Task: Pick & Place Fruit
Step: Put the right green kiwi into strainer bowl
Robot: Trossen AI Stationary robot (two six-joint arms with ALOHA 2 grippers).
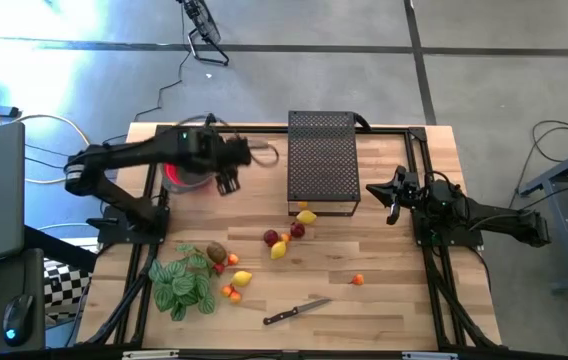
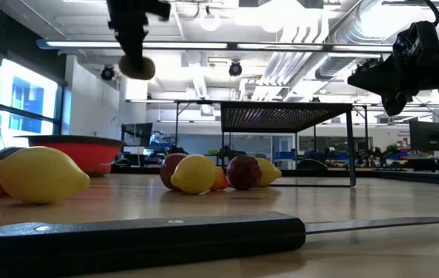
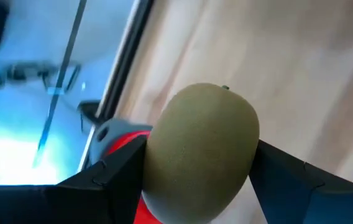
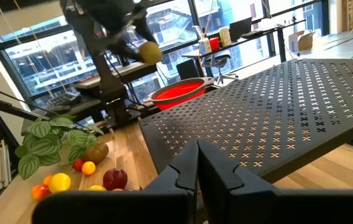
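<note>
My left gripper (image 1: 229, 182) hangs high over the table, just right of the red bowl (image 1: 178, 176), and is shut on a brown kiwi (image 3: 201, 146). The low view shows that kiwi (image 2: 137, 68) far above the tabletop. Other fruit rests on the wood: lemons (image 1: 307, 216) (image 1: 242, 278), dark red apples (image 1: 297, 230) (image 1: 271, 238), another kiwi (image 1: 216, 253), and small orange pieces (image 1: 358, 280) (image 1: 230, 291). My right gripper (image 4: 198, 168) waits shut at the table's right side, holding nothing. My left gripper pinches the kiwi between its two fingers, one on each opposite side (image 3: 155, 158) (image 3: 248, 152). The fingers slant downward. The kiwi is lifted clear of the table, with the bowl's red rim (image 3: 123, 140) showing just below one finger.
A black perforated rack (image 1: 322, 160) stands at the far middle of the table. A black-handled knife (image 1: 295, 312) lies near the front edge, and a green striped leafy plant (image 1: 184, 282) sits front left. Bare wood lies between the fruit and the right arm.
</note>
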